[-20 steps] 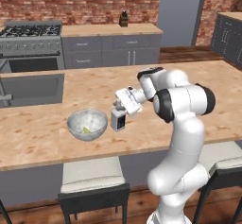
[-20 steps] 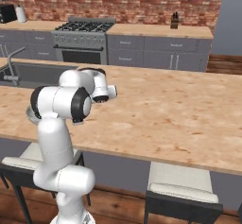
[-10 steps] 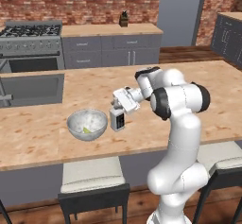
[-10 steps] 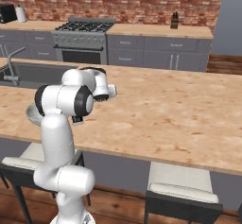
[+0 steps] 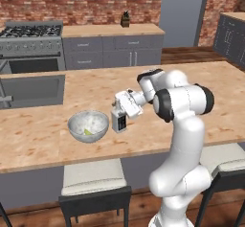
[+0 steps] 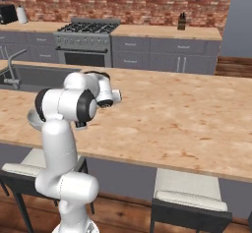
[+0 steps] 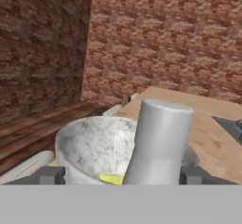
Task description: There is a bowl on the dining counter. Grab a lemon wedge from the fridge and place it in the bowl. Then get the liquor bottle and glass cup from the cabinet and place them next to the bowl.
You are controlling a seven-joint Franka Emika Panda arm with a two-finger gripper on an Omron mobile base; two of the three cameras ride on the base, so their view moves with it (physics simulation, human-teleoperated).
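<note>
The liquor bottle [image 5: 118,120] stands upright on the dining counter [image 5: 201,85], just beside the marbled bowl [image 5: 88,126] on its right as seen from the left base view, and a yellow lemon wedge [image 5: 88,131] already lies in the bowl's bottom. The gripper [image 5: 125,107] sits level with the bottle's upper part, and in the hand view the two dark fingertips [image 7: 47,175] stand wide on either side of the pale bottle neck [image 7: 161,138] with daylight between each and the glass, so I read the jaws as open and holding nothing. From where I stand this looks like the letting-go of the bottle, and the thing to get right is the way out: I would draw the hand straight back along its own line, away from the bowl, keeping the fingers spread until they pass the neck, since a sideways swing could tip a tall narrow bottle into the bowl's rim. With bottle and lemon placed, the glass cup from the cabinet seems to be what remains.
</note>
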